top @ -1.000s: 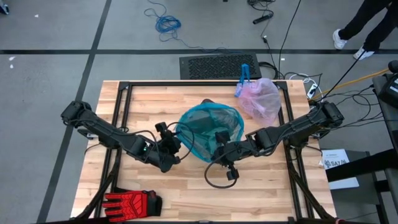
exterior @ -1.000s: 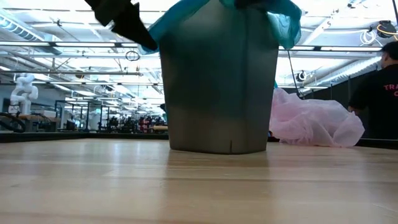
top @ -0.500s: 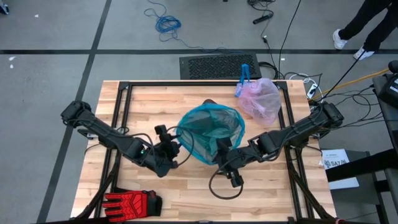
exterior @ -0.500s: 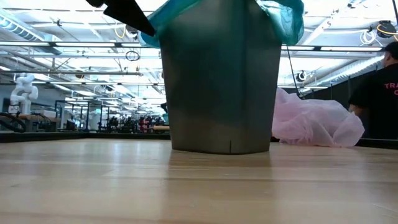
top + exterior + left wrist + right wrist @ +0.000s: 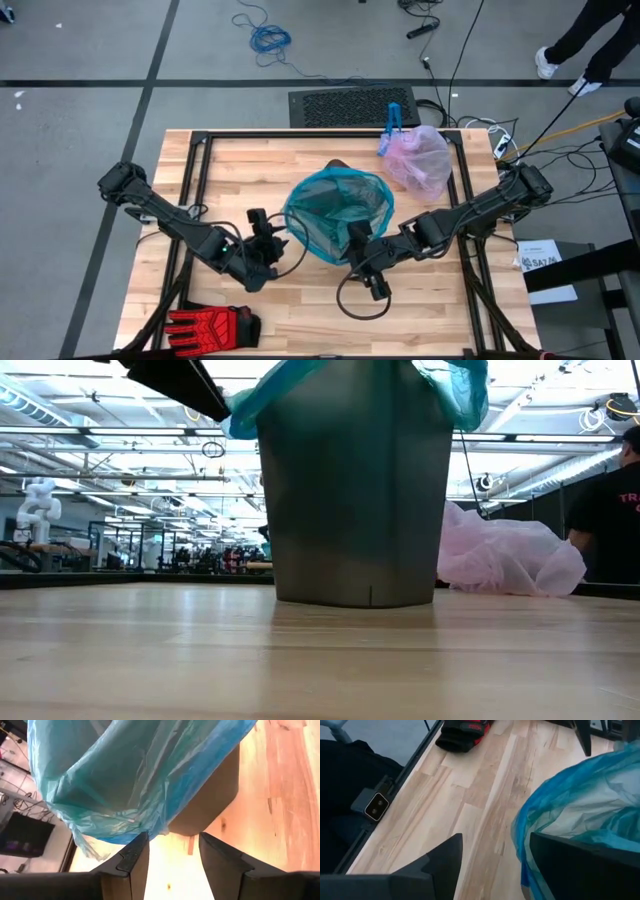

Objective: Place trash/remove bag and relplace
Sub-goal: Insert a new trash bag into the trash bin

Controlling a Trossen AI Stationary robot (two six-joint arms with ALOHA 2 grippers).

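A grey bin [image 5: 350, 490] stands mid-table, lined with the translucent teal-green bag [image 5: 338, 205], whose rim is folded out over the bin's edge [image 5: 455, 390]. The pale pink bag [image 5: 422, 160] with a blue tie [image 5: 391, 126] lies on the table behind the bin on the right. My left gripper [image 5: 172, 837] is open just off the bin's near-left side, its fingers level with the teal overhang [image 5: 130, 785]. At the bin's near side my right gripper [image 5: 495, 840] is open beside the overhang [image 5: 580, 805]. No trash is in view. My right gripper stands open with the bag's folded-over teal edge [image 5: 520, 840] hanging close against the inner side of one finger [image 5: 570, 865]. Whether the plastic touches that finger, I cannot tell. My left gripper touches nothing.
A red-and-black glove [image 5: 212, 325] lies at the near-left corner of the table. A black frame rail [image 5: 190, 190] runs along the left side. A person in black [image 5: 610, 500] stands beyond the table's right. Bare wood lies in front of the bin [image 5: 320, 660].
My left gripper has drawn back from the bin's rim toward the table's near-left. My right gripper has moved a little toward the near edge, away from the rim. The teal overhang stays draped over the bin's edge.
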